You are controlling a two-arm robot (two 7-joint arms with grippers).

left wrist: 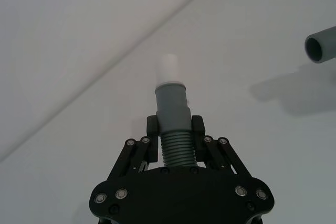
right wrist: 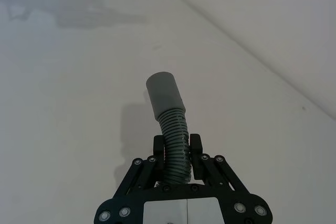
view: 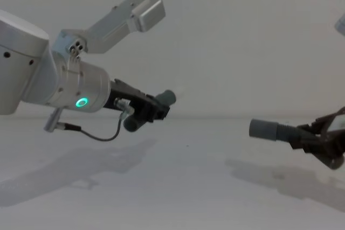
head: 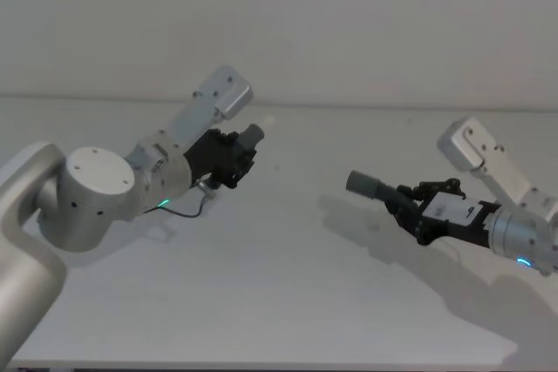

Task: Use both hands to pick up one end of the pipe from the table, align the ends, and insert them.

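Note:
Both pipe pieces are held above the white table (head: 288,302), apart from each other. My left gripper (head: 237,156) (left wrist: 175,125) is shut on the ribbed part of the white-tipped pipe piece (left wrist: 175,148). Its grey sleeve (left wrist: 171,102) and white tip (left wrist: 169,68) stick out past the fingers. My right gripper (head: 410,208) (right wrist: 177,148) is shut on the ribbed hose of the other piece (right wrist: 176,135), whose smooth grey open collar (right wrist: 164,94) (head: 366,185) points left toward the left arm. In the chest view the collar (view: 264,129) sits lower than, and well right of, the left gripper (view: 153,109).
A thin black cable (head: 187,211) loops under the left arm's wrist. The table's far edge meets a plain wall (head: 349,32). Arm shadows lie on the table below each arm.

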